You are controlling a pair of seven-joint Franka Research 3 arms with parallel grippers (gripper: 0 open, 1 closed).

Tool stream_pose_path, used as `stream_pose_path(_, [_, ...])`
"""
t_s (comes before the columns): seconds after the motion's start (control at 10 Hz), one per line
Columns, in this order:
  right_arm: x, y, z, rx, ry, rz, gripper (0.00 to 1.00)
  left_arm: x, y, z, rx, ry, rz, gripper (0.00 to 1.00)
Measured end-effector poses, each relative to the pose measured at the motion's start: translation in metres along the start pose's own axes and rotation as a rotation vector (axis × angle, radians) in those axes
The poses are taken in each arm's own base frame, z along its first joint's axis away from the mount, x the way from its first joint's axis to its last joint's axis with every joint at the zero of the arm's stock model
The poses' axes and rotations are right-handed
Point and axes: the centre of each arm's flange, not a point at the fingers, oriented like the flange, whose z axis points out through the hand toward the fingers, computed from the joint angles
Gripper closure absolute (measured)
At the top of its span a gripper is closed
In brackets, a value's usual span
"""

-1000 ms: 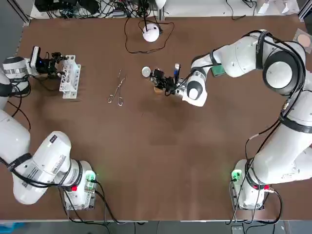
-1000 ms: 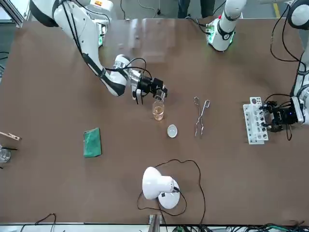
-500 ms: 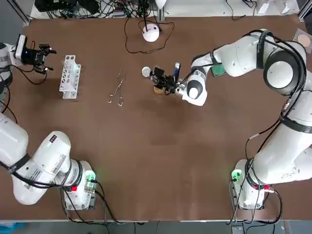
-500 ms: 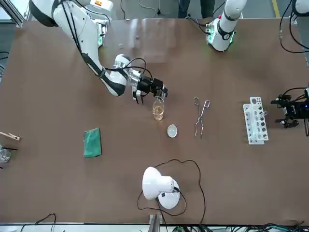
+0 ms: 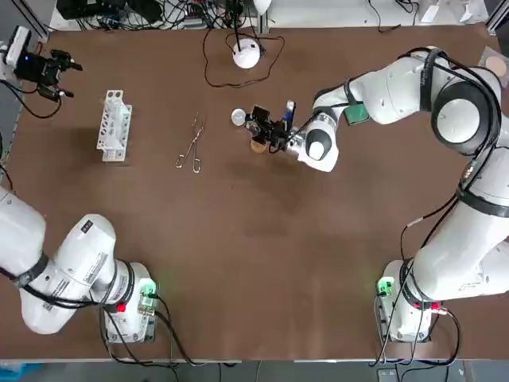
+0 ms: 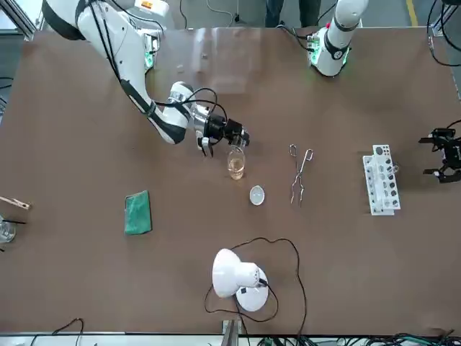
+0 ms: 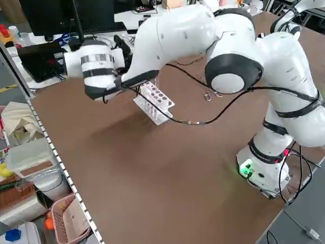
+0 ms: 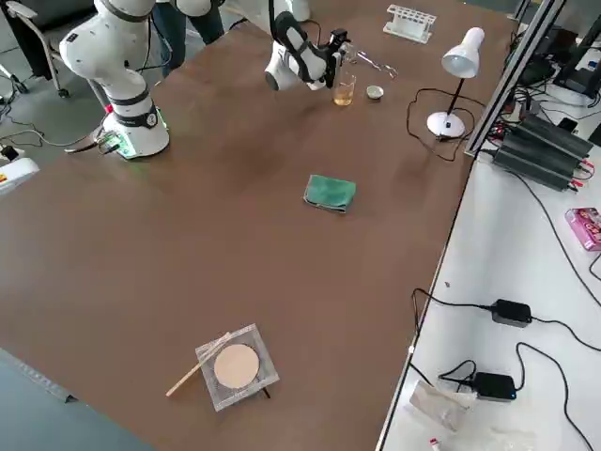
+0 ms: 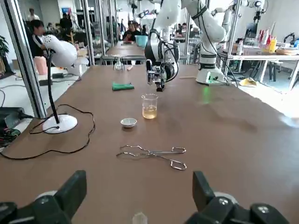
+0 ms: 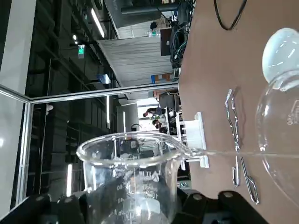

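Backing off past the test-tube rack (image 5: pixel 111 126), the left gripper (image 6: pixel 434 153) now sits far from the amber-filled beaker (image 6: pixel 236 166), fingers spread wide on nothing. The right gripper (image 6: pixel 236 138) pinches a small clear beaker (image 10: pixel 131 172), tipped spout-first just above the amber-filled beaker; a white dish (image 6: pixel 256 194) lies beside it.

Both arms are glossy white, built of rounded, bulging segments with dark grey discs and bands at the joints. The left arm (image 5: pixel 67 270) fills the lower left of the top view, the right arm (image 5: pixel 413 83) its right side. Each base (image 5: pixel 402 314) carries a green light (image 5: pixel 386 285) and small red spots. A black cable (image 5: pixel 469 171) loops along the right arm. The left gripper (image 6: pixel 434 155) and right gripper (image 5: pixel 258 127) are black, with thin wires at the wrists.
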Motion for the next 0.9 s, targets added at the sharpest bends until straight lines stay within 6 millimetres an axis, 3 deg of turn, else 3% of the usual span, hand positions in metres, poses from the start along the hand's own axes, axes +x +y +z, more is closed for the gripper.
stream_pose_path(0.2, [0.000,0.000,0.000,0.001,0.000,0.020,0.62,0.061,-0.016,0.009,-0.016,-0.089,-0.034,0.00])
stream_pose_path(0.5, [0.003,-0.002,0.000,0.005,0.005,0.049,0.62,0.135,-0.032,0.036,0.013,-0.252,-0.110,0.00])
stream_pose_path(0.8, [0.007,-0.005,0.002,0.013,0.010,0.075,0.62,0.221,-0.044,0.090,0.017,-0.410,-0.260,0.00])
stream_pose_path(0.9, [0.009,-0.006,0.003,0.016,0.013,0.083,0.62,0.242,-0.048,0.110,0.013,-0.478,-0.289,0.00])
